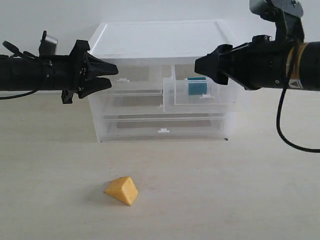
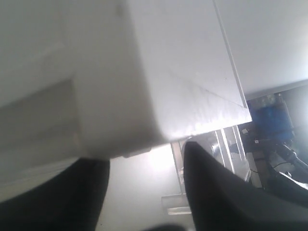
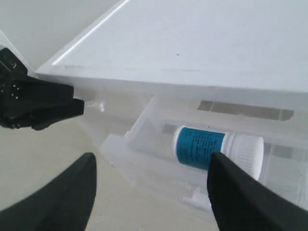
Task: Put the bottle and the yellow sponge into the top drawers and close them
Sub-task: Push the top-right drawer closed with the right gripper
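The yellow sponge point(image 1: 122, 190) lies on the table, well in front of the cabinet point(image 1: 160, 40). The bottle point(image 1: 196, 86) lies on its side inside the top right drawer point(image 1: 170, 92), which is pulled out; its teal body and white cap show as the bottle point(image 3: 199, 147) in the right wrist view. The top left drawer point(image 1: 135, 75) is pushed in. My left gripper point(image 1: 107, 76) hangs open just left of that drawer's white tab handle point(image 1: 122, 79), apart from it. My right gripper point(image 1: 199, 65) hovers open above the open drawer, holding nothing.
Two full-width clear drawers point(image 1: 162, 125) sit shut below the top ones. The table point(image 1: 240, 190) stretches out in front of the cabinet. A black cable point(image 1: 287, 135) hangs from the right arm.
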### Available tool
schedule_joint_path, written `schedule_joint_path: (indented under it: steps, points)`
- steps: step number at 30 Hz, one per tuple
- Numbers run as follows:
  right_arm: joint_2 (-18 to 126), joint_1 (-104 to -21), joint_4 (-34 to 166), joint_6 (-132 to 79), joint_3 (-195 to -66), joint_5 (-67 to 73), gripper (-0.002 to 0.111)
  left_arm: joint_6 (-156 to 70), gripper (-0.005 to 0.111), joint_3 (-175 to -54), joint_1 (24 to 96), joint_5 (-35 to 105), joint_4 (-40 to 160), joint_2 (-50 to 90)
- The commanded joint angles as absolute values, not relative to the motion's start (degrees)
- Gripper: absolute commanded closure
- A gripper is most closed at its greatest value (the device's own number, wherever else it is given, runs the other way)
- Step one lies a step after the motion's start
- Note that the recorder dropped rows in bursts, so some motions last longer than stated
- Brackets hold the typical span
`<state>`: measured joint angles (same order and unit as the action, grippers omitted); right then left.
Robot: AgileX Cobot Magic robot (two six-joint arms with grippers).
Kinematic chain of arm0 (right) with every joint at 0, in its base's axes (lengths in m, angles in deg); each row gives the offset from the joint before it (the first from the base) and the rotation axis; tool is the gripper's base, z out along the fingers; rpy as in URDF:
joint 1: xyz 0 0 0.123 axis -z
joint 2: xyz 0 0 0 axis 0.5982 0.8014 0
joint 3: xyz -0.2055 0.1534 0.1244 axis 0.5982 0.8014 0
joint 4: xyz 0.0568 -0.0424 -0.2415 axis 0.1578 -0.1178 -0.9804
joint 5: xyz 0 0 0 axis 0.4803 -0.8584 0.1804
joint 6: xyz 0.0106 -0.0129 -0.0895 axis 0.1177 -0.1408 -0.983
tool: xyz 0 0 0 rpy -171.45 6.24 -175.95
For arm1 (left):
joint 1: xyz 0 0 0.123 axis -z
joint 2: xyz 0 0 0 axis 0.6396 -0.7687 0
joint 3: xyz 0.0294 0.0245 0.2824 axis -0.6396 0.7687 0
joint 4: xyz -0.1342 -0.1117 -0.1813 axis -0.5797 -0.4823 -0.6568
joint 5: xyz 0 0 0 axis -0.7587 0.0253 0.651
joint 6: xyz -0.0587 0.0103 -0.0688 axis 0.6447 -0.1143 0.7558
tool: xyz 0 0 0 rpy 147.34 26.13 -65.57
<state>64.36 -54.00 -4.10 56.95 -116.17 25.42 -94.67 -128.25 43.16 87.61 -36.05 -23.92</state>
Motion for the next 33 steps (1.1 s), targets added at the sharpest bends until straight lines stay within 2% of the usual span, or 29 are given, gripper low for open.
schedule_joint_path:
  steps: [1,2,6,19,33]
  points:
    - [64.32,-53.99,-26.93,77.93,-116.17,29.12,0.049,-95.69,0.060,-129.05,42.96,84.88,-37.98,-24.38]
    - [64.32,-53.99,-33.56,83.95,-116.17,30.35,0.049,-95.69,0.060,-129.05,42.96,84.88,-37.98,-24.38]
    - [64.32,-53.99,-33.56,86.50,-115.21,36.32,0.049,-95.69,0.060,-129.05,42.96,84.88,-37.98,-24.38]
    - [64.45,-53.99,-33.56,81.71,-111.69,18.72,0.049,-95.69,0.060,-129.05,42.96,84.84,-37.86,-24.38]
    - [71.41,-53.99,-23.86,72.51,-115.92,20.42,0.049,-95.69,0.060,-129.05,42.96,84.85,-38.10,-24.38]
